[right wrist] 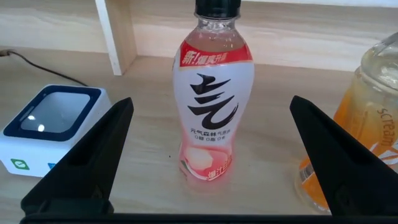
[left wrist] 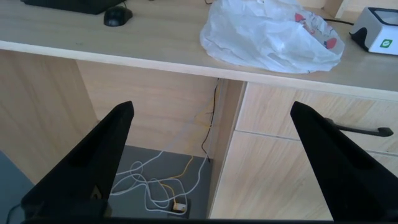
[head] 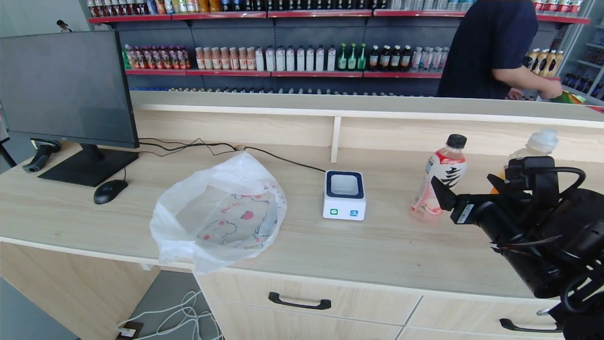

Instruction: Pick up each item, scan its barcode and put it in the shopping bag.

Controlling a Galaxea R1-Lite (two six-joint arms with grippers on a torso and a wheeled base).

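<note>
Light wood-grain tabletop [head: 377, 245], raised ledge along the far edge. Near the middle, a white cube-shaped barcode scanner [head: 345, 194] with dark blue top frame. At 9 o'clock from it, near but apart, a crumpled white plastic shopping bag [head: 219, 212] with pink cartoon print, mouth open upward, reaching the near edge. Farther toward 9 o'clock, a black computer mouse [head: 109, 191]; at 10 o'clock, a black flat monitor [head: 66, 85] on a square stand. Thin black cable [head: 278, 158] trailing from the cube toward 10 o'clock. At 3 o'clock, upright, a clear pink-labelled drink bottle [head: 440, 182] with black cap; at 2 o'clock of that, an orange drink bottle [head: 535, 146] with white cap.
</note>
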